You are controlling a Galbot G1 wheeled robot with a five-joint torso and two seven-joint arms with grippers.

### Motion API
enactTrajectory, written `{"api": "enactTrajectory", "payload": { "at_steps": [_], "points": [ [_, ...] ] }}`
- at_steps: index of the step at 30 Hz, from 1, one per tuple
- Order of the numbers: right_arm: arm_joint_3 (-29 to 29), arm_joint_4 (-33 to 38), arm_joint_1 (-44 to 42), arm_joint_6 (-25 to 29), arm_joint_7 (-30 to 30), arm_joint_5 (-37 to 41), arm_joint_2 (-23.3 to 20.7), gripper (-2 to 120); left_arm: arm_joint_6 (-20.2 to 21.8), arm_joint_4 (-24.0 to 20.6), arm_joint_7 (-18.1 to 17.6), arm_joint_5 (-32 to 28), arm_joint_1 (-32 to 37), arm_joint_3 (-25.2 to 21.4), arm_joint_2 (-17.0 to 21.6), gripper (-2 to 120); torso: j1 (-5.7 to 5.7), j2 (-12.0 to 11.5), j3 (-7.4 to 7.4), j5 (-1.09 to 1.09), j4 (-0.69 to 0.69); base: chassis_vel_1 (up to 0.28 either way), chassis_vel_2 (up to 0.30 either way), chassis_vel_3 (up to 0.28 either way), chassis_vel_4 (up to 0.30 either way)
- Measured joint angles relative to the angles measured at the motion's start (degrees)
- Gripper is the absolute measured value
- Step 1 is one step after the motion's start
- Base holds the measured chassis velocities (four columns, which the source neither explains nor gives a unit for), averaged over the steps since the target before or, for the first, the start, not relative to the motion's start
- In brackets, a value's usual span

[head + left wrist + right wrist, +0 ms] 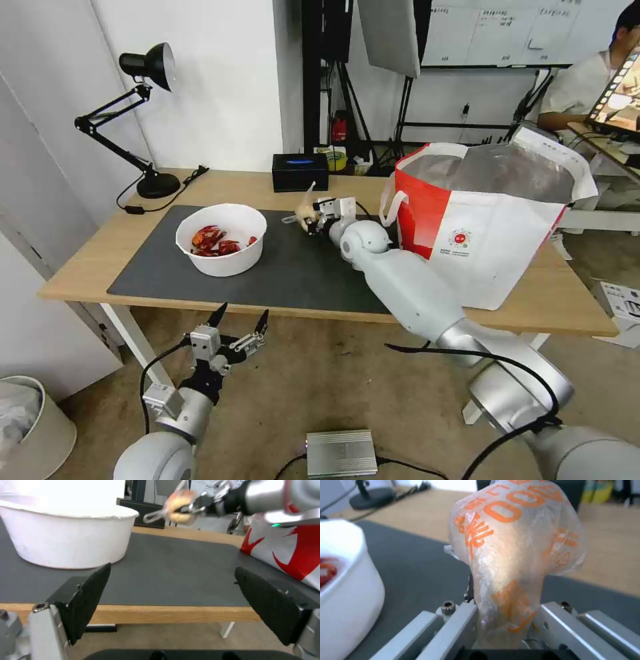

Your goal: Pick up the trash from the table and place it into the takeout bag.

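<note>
A small clear bag with a pale bun (305, 212) hangs above the dark grey mat (300, 273), held up by my right gripper (315, 217), which is shut on it. The right wrist view shows the bag (516, 545) with orange print pinched between the fingers (460, 620). To its left on the mat stands the white bowl of red crayfish shells (221, 239). The takeout bag (487, 227) stands open on the table's right part, just right of my right arm. My left gripper (239, 321) hovers open in front of the table's front edge (173, 611), facing the bowl (66, 537).
A black box (300, 172) sits at the table's back edge and a black desk lamp (150, 180) at the back left. On the floor are a bin (27, 427) at lower left and a silver box (341, 453).
</note>
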Motion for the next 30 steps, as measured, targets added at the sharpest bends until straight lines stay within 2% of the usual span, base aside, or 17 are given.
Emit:
{"api": "enactTrajectory", "payload": {
  "at_steps": [2, 7, 8, 11, 14, 15, 16, 23, 28, 30],
  "points": [
    [0.10, 1.63, -0.29, -0.31, 0.69, 0.38, -0.78, 3, 0.00, -0.07, -0.02, 0.00, 0.13, -0.08, -0.03, 100, 0.00, 0.00, 0.00, 0.00, -0.01, 0.000, 0.000, 0.000, 0.000],
    [0.89, 12.85, -3.66, -2.13, 4.68, 1.97, -5.51, 3, -0.01, -0.93, -0.03, 0.03, 0.76, -0.60, -0.06, 100, 0.00, 0.00, 0.00, 0.01, -0.01, 0.000, 0.000, 0.000, 0.000],
    [0.89, 12.85, -3.66, -2.13, 4.68, 1.97, -5.51, 3, -0.01, -0.93, -0.03, 0.03, 0.76, -0.60, -0.06, 100, 0.00, 0.00, 0.00, 0.01, -0.01, 0.000, 0.000, 0.000, 0.000],
    [1.37, 20.30, -6.07, -2.81, 7.45, 2.17, -7.82, 3, 0.00, -1.42, -0.06, 0.09, 1.26, -0.86, -0.07, 100, -0.01, 0.00, 0.00, 0.00, 0.00, 0.000, 0.000, 0.000, 0.000],
    [1.41, 23.82, -7.16, -2.88, 8.85, 2.11, -8.84, 3, -0.01, -1.69, -0.06, 0.13, 1.57, -1.04, -0.12, 100, -0.01, 0.00, 0.00, 0.01, -0.01, 0.000, 0.000, 0.000, 0.000],
    [1.61, 27.23, -8.11, -2.89, 10.15, 1.65, -9.72, 3, -0.01, -1.96, -0.07, 0.20, 1.93, -1.20, -0.23, 100, -0.01, 0.00, 0.00, 0.01, 0.00, 0.000, 0.000, 0.000, 0.000],
    [1.61, 27.23, -8.11, -2.89, 10.15, 1.65, -9.72, 3, -0.01, -1.96, -0.07, 0.20, 1.93, -1.20, -0.23, 100, -0.01, 0.00, 0.00, 0.01, 0.00, 0.000, 0.000, 0.000, 0.000],
    [4.40, 40.30, -10.65, -2.00, 13.92, -3.48, -13.86, 3, -0.01, -3.44, -0.08, 0.63, 3.48, -1.85, -0.61, 100, -0.01, 0.00, 0.00, 0.00, 0.00, 0.000, 0.000, 0.000, 0.000],
    [6.10, 43.21, -11.32, -1.80, 14.59, -4.94, -15.52, 3, -0.01, -3.74, -0.07, 1.02, 3.93, -1.92, -0.84, 100, -0.01, 0.00, 0.00, 0.00, 0.00, 0.000, 0.000, 0.000, 0.000],
    [9.07, 46.56, -12.43, -1.78, 15.35, -6.55, -18.50, 3, -0.01, -3.92, -0.07, 1.48, 4.47, -1.93, -1.17, 100, -0.01, 0.00, 0.00, 0.01, 0.00, 0.000, 0.000, 0.000, 0.000]
  ]
}}
